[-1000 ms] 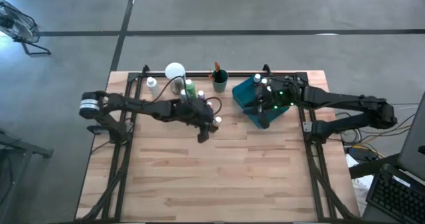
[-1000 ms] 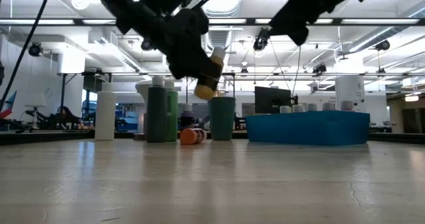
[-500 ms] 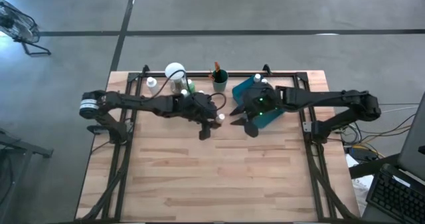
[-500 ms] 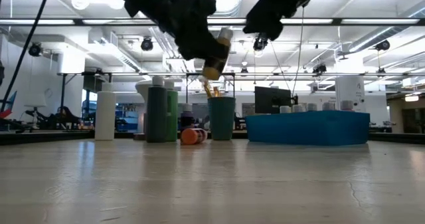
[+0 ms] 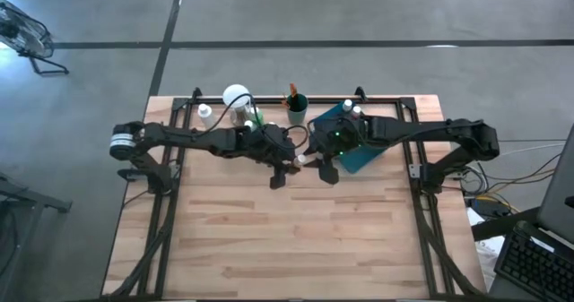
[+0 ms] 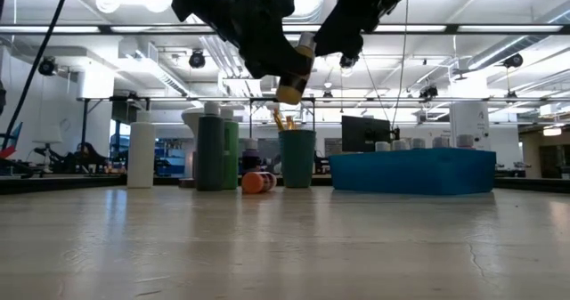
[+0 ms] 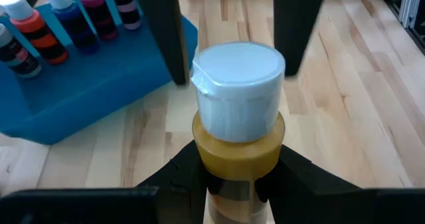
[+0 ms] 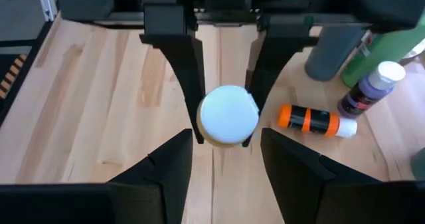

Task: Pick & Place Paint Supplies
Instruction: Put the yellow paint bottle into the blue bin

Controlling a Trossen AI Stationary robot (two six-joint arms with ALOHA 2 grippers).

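Note:
A yellow paint bottle (image 7: 238,147) with a white cap (image 8: 229,114) hangs in the air above the table's middle (image 5: 300,159), and my left gripper (image 7: 236,184) is shut on it. My right gripper (image 8: 227,167) is open and has come up to the bottle from the table's right (image 5: 319,168). Its two fingers (image 7: 169,38) stand on either side of the cap; I see no touch. In the low view the bottle (image 6: 292,73) hangs high under both arms. The blue tray (image 5: 363,150) at the back right holds several capped bottles (image 7: 40,31). My left gripper pinches the bottle's yellow body (image 7: 199,159) just below the cap between its two fingers, one on each side. The fingers come from the table's left, slanting down. The bottle is lifted clear of the table and stands tilted, cap uppermost (image 6: 305,46).
An orange bottle (image 8: 312,119) lies on its side at the back. Beside it are a purple bottle (image 8: 368,91), green and grey bottles (image 6: 218,153) and a white one (image 6: 140,153). A teal cup with brushes (image 5: 297,110) and a round white-topped object (image 5: 236,96) stand at the far edge.
My right gripper has left the blue tray and gone toward the table's left, up to the bottle's cap. My left gripper has risen a little with the yellow bottle, which stays clear of the table.

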